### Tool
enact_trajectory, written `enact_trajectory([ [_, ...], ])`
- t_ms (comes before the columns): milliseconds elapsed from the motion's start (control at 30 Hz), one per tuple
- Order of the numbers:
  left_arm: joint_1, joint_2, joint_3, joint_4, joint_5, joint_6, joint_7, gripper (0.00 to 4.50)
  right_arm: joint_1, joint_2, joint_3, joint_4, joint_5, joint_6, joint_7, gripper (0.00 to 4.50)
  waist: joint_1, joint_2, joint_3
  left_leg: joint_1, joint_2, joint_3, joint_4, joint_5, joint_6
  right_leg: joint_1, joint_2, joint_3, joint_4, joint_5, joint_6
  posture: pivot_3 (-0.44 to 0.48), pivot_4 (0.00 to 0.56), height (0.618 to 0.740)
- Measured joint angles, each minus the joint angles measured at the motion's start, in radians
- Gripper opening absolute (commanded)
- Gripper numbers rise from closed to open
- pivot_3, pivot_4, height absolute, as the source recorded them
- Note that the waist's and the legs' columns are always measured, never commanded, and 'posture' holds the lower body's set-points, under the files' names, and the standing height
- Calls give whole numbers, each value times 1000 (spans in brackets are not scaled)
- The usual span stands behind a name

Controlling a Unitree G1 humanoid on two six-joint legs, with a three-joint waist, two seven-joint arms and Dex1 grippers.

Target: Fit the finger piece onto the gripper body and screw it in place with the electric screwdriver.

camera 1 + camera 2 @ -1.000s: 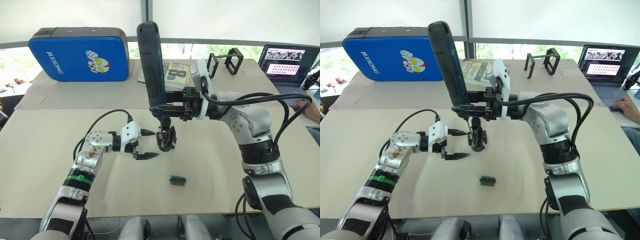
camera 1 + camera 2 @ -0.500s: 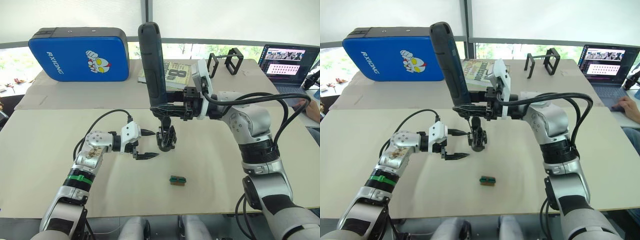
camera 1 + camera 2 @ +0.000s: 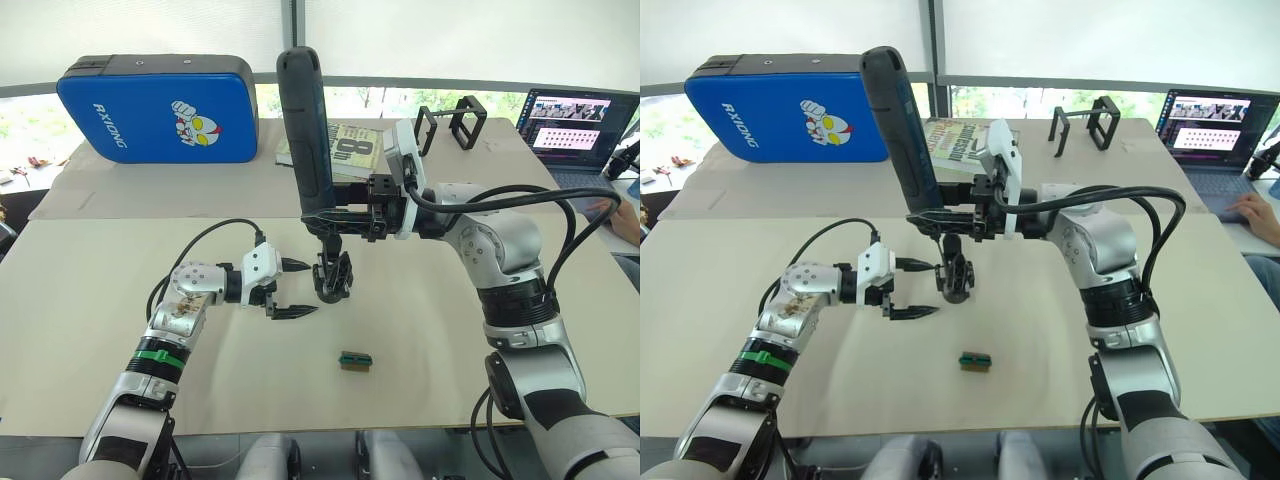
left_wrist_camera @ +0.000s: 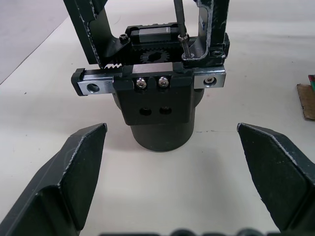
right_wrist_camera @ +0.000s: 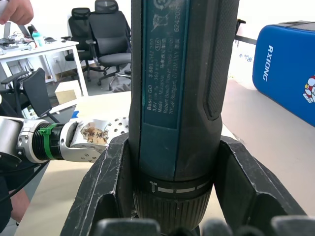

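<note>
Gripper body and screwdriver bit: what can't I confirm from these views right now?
- Bit tip seating: in the left wrist view the thin bit meets a screw on the gripper body, but whether it sits in the head is too small to tell.
- Head views: the right gripper and the electric screwdriver hide the top of the body.
- Right wrist view: the screwdriver barrel blocks the workpiece.
- Small green item: too small to identify.
</note>
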State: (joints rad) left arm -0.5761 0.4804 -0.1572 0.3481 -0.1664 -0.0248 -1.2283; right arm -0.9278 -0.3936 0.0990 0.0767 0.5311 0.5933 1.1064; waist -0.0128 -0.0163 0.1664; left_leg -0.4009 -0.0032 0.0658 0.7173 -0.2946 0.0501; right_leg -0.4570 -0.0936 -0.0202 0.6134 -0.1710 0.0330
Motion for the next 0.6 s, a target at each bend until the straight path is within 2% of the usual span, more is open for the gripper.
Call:
enact_trajectory([
  [600, -75, -91, -12, 163, 28, -33, 45, 4500, 78, -4, 6, -73, -19, -97, 12, 1911, 1, 0, 0, 0, 0, 0, 1, 0, 0, 0, 0, 0, 0, 0, 0, 0, 150, 740],
])
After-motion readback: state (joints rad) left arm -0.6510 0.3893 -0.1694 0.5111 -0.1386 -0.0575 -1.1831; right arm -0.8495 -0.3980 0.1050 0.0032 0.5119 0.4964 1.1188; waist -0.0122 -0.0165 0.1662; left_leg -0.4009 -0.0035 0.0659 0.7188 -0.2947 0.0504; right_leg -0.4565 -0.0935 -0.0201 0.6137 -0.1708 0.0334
